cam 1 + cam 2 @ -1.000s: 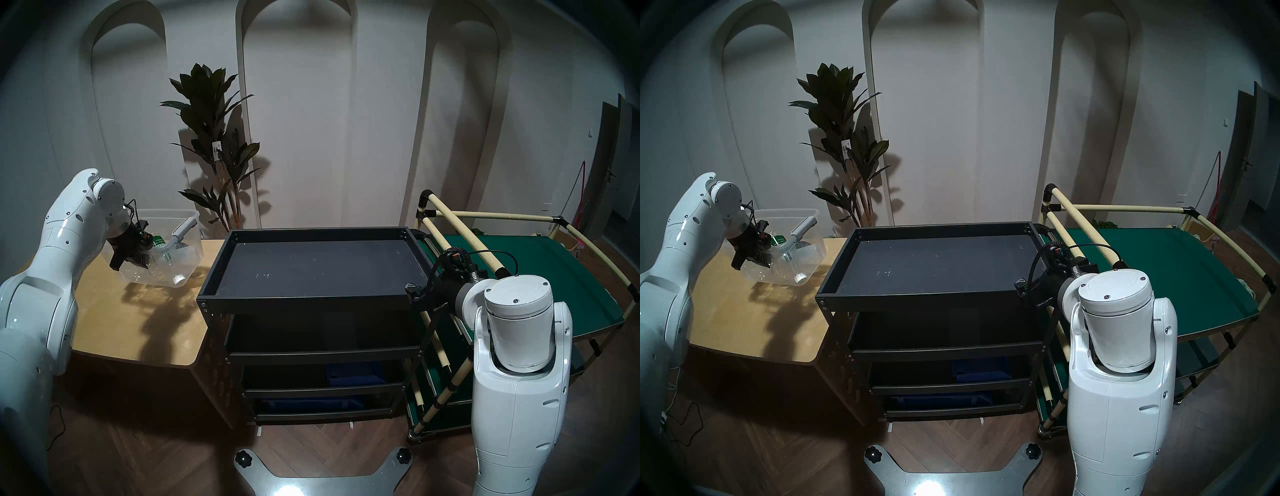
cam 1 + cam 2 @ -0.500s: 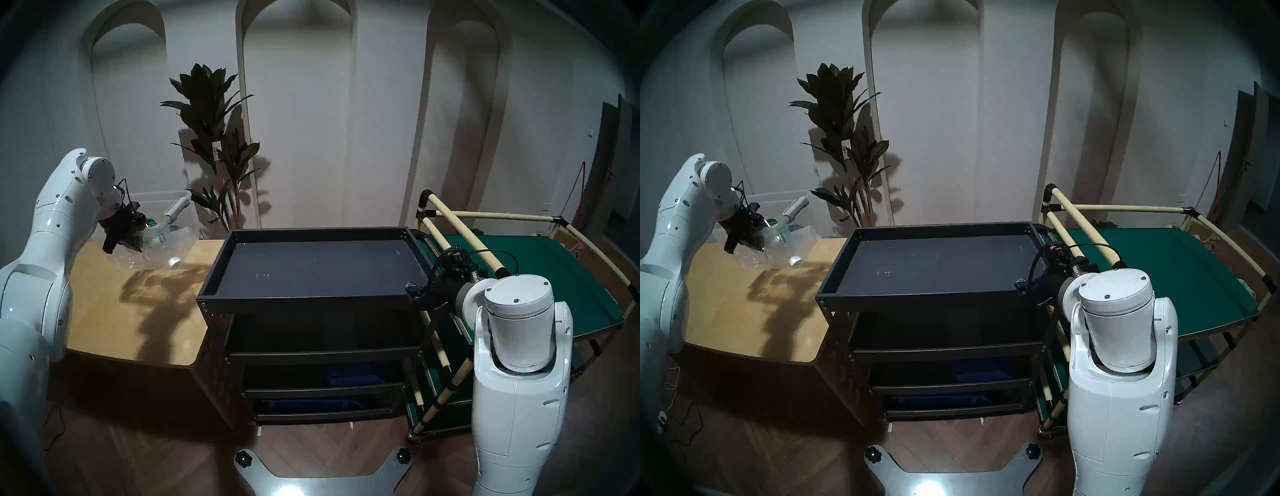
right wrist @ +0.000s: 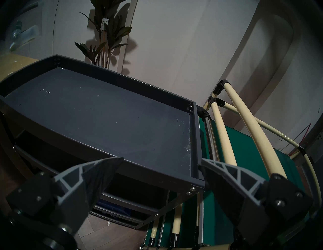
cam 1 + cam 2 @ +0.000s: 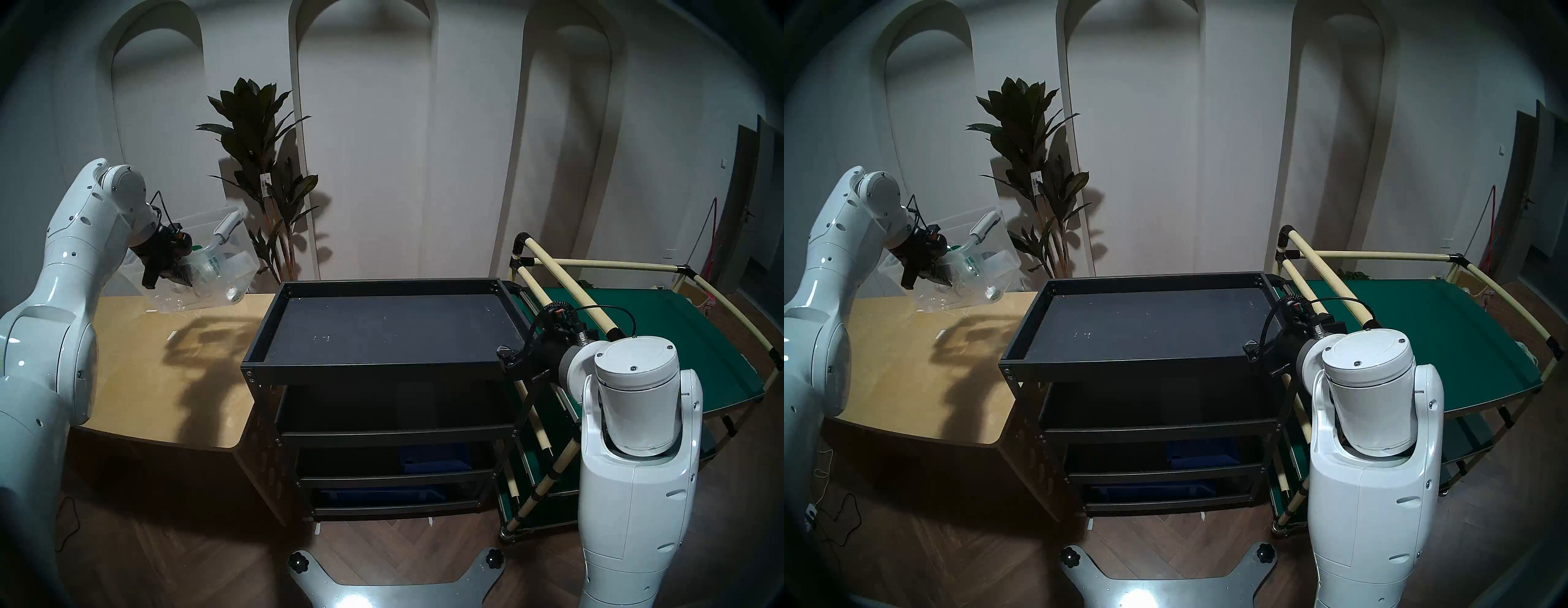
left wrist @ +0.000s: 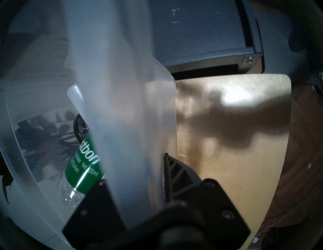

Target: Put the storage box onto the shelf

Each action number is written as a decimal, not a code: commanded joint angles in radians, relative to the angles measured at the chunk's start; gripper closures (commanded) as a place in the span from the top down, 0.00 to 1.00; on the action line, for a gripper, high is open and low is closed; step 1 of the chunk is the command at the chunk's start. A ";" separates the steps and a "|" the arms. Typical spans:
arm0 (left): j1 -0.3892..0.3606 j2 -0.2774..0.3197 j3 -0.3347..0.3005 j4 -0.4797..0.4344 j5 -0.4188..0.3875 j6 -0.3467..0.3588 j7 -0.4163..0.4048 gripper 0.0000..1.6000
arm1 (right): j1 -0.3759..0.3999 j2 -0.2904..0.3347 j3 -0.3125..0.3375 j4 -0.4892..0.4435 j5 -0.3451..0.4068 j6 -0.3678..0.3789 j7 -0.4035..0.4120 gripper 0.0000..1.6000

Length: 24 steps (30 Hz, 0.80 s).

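Clear, thin-walled plastic makes up the storage box (image 4: 199,271), a lidless rectangular bin that hangs tilted in the air above the far part of the light wooden table (image 4: 169,373), touching neither the table nor the shelf. The left gripper (image 4: 167,271) has its black ribbed fingers pinched onto the box's near wall, one finger inside and one outside, as the left wrist view shows. A grey clip handle (image 4: 227,225) stands up at the box's far end. Inside lie clear, glossy bottles (image 5: 82,167) with green labels and pale caps, heaped toward the lower side.

Behind the table stands a dark, broad-leaved potted plant (image 4: 263,170) against the pale arched wall.

The shelf (image 4: 382,373) is a black metal rack of several tiers; its top is a flat, matte tray with a raised rim, faintly scuffed with white specks. On the lower tiers sit dark blue bins (image 4: 432,458), their contents not visible.

The right gripper (image 3: 161,164) hovers at the shelf's near right corner, its grey lattice-ribbed fingers spread wide and holding nothing.

Furthest right is a cart (image 4: 662,331) with a smooth green deck framed by round cream tubes and black joints.
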 commanded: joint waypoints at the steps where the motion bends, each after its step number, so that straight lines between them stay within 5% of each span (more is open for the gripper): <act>1: -0.116 -0.058 0.005 0.012 -0.015 0.026 0.005 0.00 | 0.004 0.003 -0.002 -0.026 -0.002 -0.003 -0.002 1.00; 24: -0.186 -0.250 0.141 0.140 -0.058 0.111 0.005 0.00 | 0.001 0.003 -0.002 -0.034 -0.003 -0.002 -0.002 1.00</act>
